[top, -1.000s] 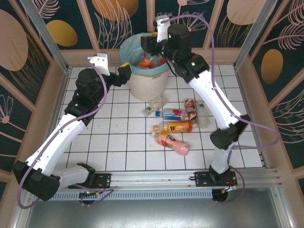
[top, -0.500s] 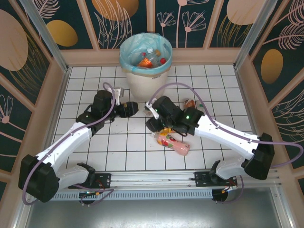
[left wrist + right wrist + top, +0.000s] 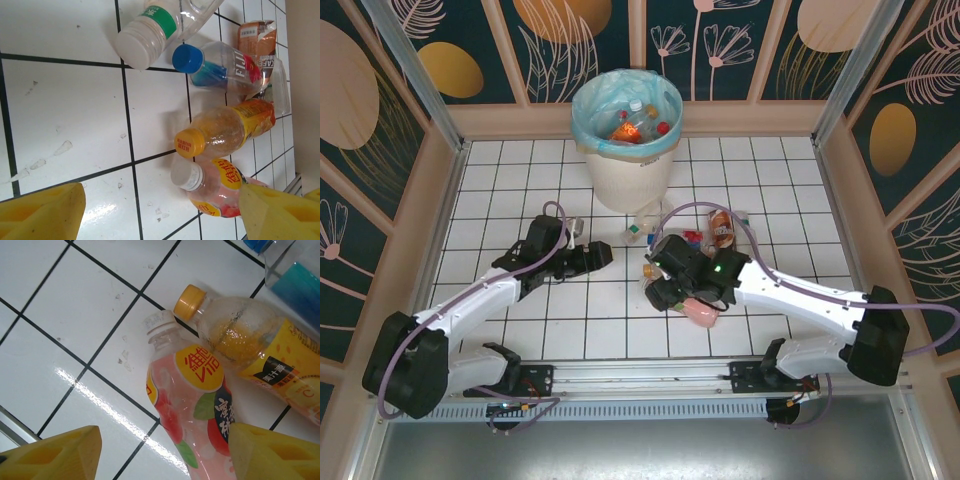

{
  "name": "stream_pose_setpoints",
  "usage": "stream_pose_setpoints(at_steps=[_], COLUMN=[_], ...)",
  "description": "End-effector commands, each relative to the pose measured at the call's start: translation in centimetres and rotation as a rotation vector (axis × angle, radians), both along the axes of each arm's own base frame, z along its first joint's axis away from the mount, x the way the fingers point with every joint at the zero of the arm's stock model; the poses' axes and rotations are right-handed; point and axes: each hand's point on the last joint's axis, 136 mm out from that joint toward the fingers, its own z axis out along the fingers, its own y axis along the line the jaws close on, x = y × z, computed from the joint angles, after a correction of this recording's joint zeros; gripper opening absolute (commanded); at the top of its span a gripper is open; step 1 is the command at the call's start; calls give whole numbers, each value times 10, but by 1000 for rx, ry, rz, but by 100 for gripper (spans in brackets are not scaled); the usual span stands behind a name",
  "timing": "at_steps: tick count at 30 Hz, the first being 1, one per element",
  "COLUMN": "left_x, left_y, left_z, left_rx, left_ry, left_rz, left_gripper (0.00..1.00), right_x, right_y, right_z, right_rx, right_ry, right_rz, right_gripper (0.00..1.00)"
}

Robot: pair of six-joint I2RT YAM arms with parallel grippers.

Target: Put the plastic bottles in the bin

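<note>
The right jaws are hovering wide over the pink bottle (image 3: 190, 405), which is lying on the tabletop (image 3: 510, 190) before the bin (image 3: 630, 180); centering on its body before closing is looking wise. The left jaws are gaping wide, empty.

1. Right wrist view: pink bottle (image 3: 192, 405) cut off at the bottom edge, orange bottle (image 3: 250, 347) runs off the right edge, blue-capped bottle (image 3: 292, 285) clipped by the top corner
2. Top view: right gripper (image 3: 662, 292) hides most of the pink bottle, only its base end sticks out
3. Left wrist view: green-label bottle (image 3: 150, 30) cut by the top edge, body partly seen
4. Bottles inside the bin (image 3: 620, 180) too small to count, labels unreadable
</note>
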Motion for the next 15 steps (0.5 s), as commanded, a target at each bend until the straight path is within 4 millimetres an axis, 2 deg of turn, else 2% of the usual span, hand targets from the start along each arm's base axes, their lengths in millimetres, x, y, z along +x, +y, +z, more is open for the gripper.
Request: stream_pose_setpoints(at_steps=[1,7,15], left_x=[-2,-4,0], left_y=[-5,-4,-4], left_z=[-2,-8,-10], left_rx=[-37,-14,-2], left_ry=[31,53,56], left_rz=[-10,-19,-9], left_gripper=[81,81,81], right_x=[0,-4,-10], right_y=[-10,-10,-29], right_z=[-14,-26,-58], right_rx=[-76,-167,-358], right_ry=[22,88,126], right_rz=[-53,-87,-63], right_gripper=[70,78,81])
